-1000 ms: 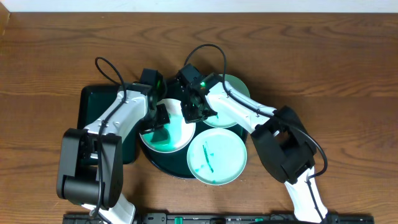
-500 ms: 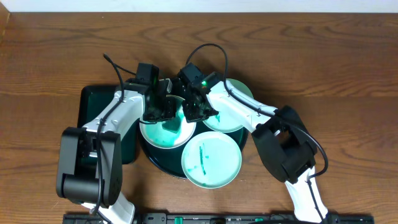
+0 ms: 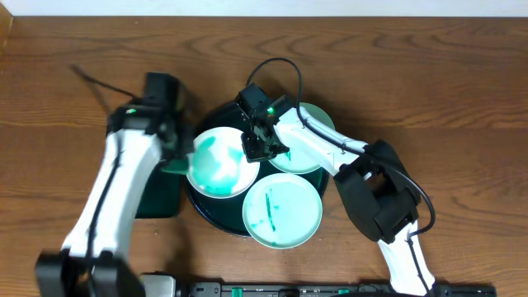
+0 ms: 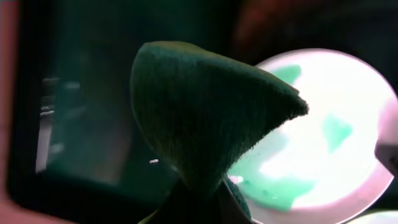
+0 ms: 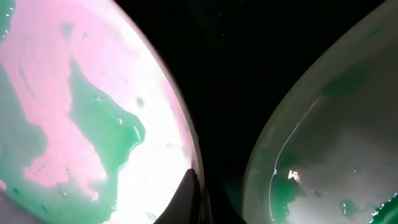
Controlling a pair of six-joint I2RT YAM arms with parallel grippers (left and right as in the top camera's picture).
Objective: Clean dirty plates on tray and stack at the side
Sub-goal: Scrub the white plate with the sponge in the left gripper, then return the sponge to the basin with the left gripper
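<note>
Three plates [image 3: 285, 210] on the tray [image 3: 210, 213], mid-desk, nearer the front edge. Overhead: steady the white plate [image 3: 216, 161] by its rim, right gripper [image 3: 256, 148] pinched there. Left wrist: left gripper [image 4: 198, 202] clamped on the cloth [image 4: 205, 118] — press flat onto the smears. Right wrist: fingertip [image 5: 189, 193] on the rim, hold seemingly firm.

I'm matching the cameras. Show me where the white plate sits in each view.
Overhead: the white plate is on the left of the tray.
Left wrist: the plate is on the right, behind the cloth.
Right wrist: the plate fills the left half.
Shared landmark: its green smear.
</note>
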